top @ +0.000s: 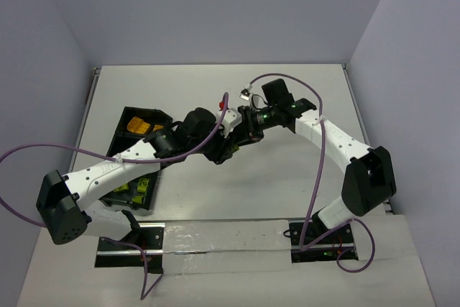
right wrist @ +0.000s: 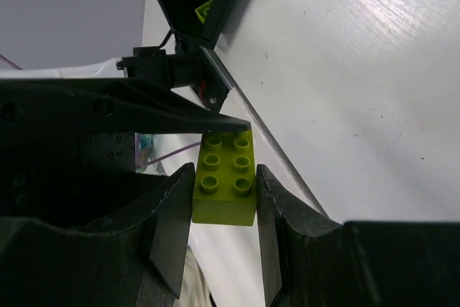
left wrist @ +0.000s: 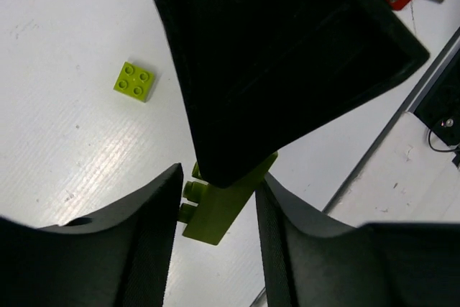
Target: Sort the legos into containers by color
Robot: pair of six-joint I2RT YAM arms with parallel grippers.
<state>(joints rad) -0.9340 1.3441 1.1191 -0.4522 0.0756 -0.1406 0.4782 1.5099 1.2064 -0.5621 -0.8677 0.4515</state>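
The white worktop (top: 273,185) carries the long black tray (top: 144,111) on its left side. Orange-yellow bricks (top: 140,126) sit in a far compartment and lime-green ones (top: 136,188) in a nearer one. Both arms reach to the middle of the worktop, well apart from the tray, and meet there.

The step in hand looks like a hand-over of one lime-green brick (right wrist: 224,181) from the right arm to the left, which stands on the tray's side. The right fingers (right wrist: 169,221) are drawn in as far as the brick allows. They clamp it on two opposite sides, studs toward the wrist camera, lifted off the worktop. The left fingers (left wrist: 147,235) stand partly open with the same brick between them, each one just beside or against it. Whether they press it I cannot tell.

Next, by my judgement, the left fingers need a firm hold before the right ones let go. The brick then has to travel to the compartment with the other greens, and a slip at the release would drop it. A smaller four-stud brick (left wrist: 134,81), also lime-green, lies loose on the worktop nearby, unsorted.
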